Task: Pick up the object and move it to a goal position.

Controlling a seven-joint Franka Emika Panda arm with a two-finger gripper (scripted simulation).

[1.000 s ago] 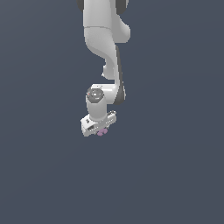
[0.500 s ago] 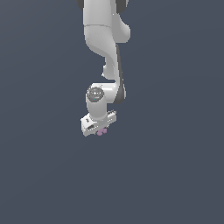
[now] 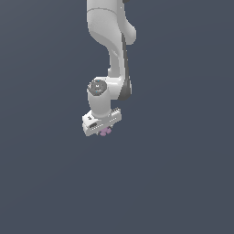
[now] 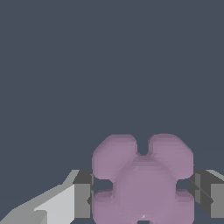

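Note:
The object (image 3: 107, 132) is a small pale purple clover-shaped piece, peeking out under the white hand in the exterior view. My gripper (image 3: 104, 131) hangs from the white arm near the picture's middle and is shut on the object. In the wrist view the object (image 4: 142, 175) fills the space between the two grey fingers (image 4: 82, 197), and each pad touches one side of it. Its lower lobes are cut off by the frame edge.
A plain dark blue-grey surface (image 3: 183, 183) lies all around and beneath the arm. The white arm (image 3: 109, 27) comes down from the top of the exterior view.
The hand and its wrist joint have risen a little in the exterior view, and the purple piece has gone up with them, still between the fingers.

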